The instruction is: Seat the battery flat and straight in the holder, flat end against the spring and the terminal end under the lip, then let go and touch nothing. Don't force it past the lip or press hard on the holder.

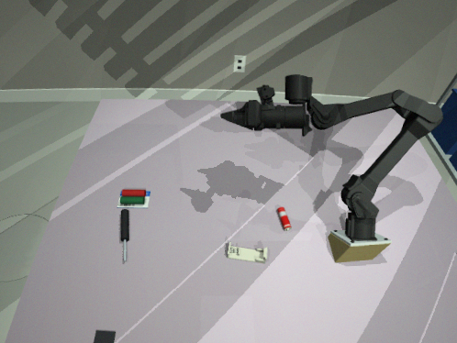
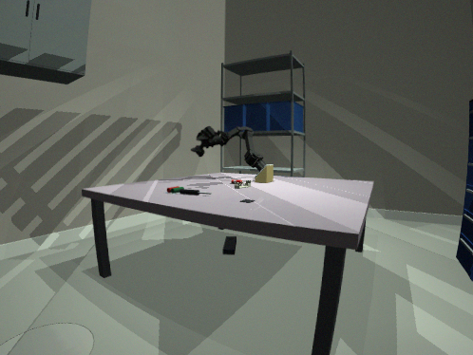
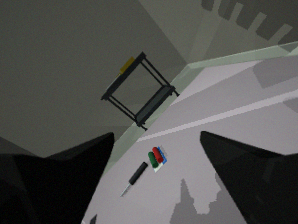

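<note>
My gripper (image 1: 226,116): fingers wide apart, holding nothing (high over the table (image 1: 321,298))
Battery (image 1: 284,218): well below me, beside holder (image 1: 247,252)

I see a pale lilac-grey table (image 1: 321,293) crossed by thin white lines and darker shadow bands. The battery (image 1: 284,218) is red with a white band and a silver tip. The holder (image 1: 246,252) is cream. Far left lie red and green cylinders on a white tray (image 1: 133,197), edged blue, beside a black-handled screwdriver (image 1: 124,230). The arm (image 1: 390,138) is charcoal on a tan base (image 1: 358,249).
</note>
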### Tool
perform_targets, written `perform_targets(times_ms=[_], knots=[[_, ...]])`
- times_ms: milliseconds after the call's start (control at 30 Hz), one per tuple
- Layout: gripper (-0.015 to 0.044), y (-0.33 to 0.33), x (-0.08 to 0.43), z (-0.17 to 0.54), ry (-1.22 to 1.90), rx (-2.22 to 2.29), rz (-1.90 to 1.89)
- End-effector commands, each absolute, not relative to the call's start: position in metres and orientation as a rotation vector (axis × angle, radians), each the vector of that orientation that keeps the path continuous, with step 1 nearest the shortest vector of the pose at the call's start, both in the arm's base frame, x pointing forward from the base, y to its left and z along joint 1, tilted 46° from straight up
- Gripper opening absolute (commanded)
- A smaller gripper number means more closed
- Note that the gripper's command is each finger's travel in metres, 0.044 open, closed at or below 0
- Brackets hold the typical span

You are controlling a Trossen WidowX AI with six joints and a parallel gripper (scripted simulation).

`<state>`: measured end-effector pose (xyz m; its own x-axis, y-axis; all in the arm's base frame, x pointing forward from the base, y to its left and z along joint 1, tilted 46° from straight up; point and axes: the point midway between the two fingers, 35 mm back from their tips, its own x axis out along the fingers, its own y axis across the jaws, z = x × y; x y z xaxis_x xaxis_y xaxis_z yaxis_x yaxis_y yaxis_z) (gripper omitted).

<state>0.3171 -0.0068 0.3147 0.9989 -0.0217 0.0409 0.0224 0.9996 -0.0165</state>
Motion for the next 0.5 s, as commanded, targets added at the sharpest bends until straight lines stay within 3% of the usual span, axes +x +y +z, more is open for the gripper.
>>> perform_targets(times_ms=[0,200,467], knots=[[0.0374,-0.006,0.318,0.311,-0.025,-0.001,-0.024],[0.0232,0.008,0.320,0.195,0.448,0.407,-0.208],[0.0232,0.011,0.271,0.108,0.770,0.582,-0.598]])
